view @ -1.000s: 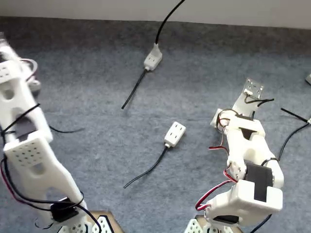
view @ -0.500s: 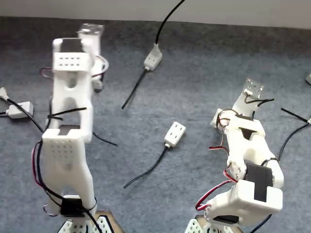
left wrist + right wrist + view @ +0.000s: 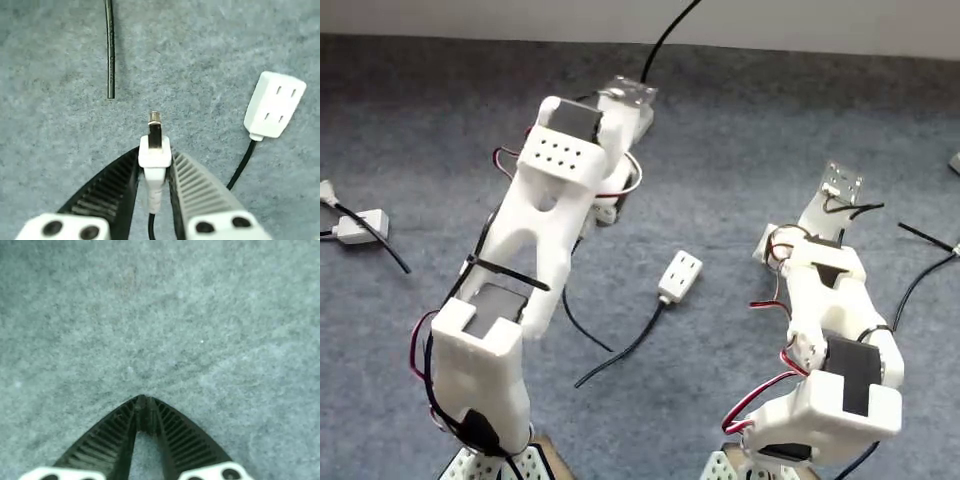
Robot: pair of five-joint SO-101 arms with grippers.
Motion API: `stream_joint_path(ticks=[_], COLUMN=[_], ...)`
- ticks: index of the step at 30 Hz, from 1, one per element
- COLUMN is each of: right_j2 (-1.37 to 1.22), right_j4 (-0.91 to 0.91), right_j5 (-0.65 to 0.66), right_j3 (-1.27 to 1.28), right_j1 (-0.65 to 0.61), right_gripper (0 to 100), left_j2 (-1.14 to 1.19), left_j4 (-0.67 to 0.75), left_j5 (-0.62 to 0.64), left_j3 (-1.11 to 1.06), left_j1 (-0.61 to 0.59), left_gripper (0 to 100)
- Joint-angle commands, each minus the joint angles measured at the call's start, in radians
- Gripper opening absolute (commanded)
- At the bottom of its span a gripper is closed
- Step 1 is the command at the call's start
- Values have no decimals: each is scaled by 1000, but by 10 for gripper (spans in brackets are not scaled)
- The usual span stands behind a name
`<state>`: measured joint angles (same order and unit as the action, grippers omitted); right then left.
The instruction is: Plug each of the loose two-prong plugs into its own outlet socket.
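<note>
I am working over a grey carpeted tabletop (image 3: 440, 120). My white left arm (image 3: 535, 240) stretches out across the middle of it, and my white right arm (image 3: 830, 320) sits folded on its own side. The right fingers (image 3: 172, 437) are closed together on nothing, just above bare carpet. Between the two arms lies a white rectangular outlet socket block (image 3: 680, 275) with a short black cord, flat on the carpet with its slots facing up. The left fingers (image 3: 197, 187) are clamped on the body of a small white two-prong plug (image 3: 154, 147). Its metal prongs (image 3: 154, 125) point out past the fingertips toward the carpet. The plug sits near the socket block but off to one side and not touching it. I judge this as the carry step: the plug is grasped but not yet lined up. Next I need to bring the prongs over one pair of slots, square them to it, and press straight down. The block is loose, so it may slide or tip unless the right fingers steady it.
</note>
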<state>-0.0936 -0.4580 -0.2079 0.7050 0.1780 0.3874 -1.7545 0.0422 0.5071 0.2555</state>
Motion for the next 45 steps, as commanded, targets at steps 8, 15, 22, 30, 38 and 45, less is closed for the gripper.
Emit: stream_joint_path(ticks=[8,15,22,30,38,45], right_j2=[5,5,5,5,5,5], right_j4=[16,16,16,16,16,16], right_j5=[-3,-3,-3,-3,-3,-3], right_j3=[-36,-36,-36,-36,-36,-36], right_j1=[-8,-8,-8,-8,-8,-8], right_gripper=[6,6,6,6,6,6], left_j2=[-59,-286,-708,-1158,-1776,-2041], left_j4=[-12,-12,-11,238,879,1244], left_j5=[-9,-87,-95,-149,-149,-144], left_j3=[81,101,22,-564,-1429,-1923], left_j1=[24,150,188,209,292,292], left_gripper=[40,27,27,27,30,27])
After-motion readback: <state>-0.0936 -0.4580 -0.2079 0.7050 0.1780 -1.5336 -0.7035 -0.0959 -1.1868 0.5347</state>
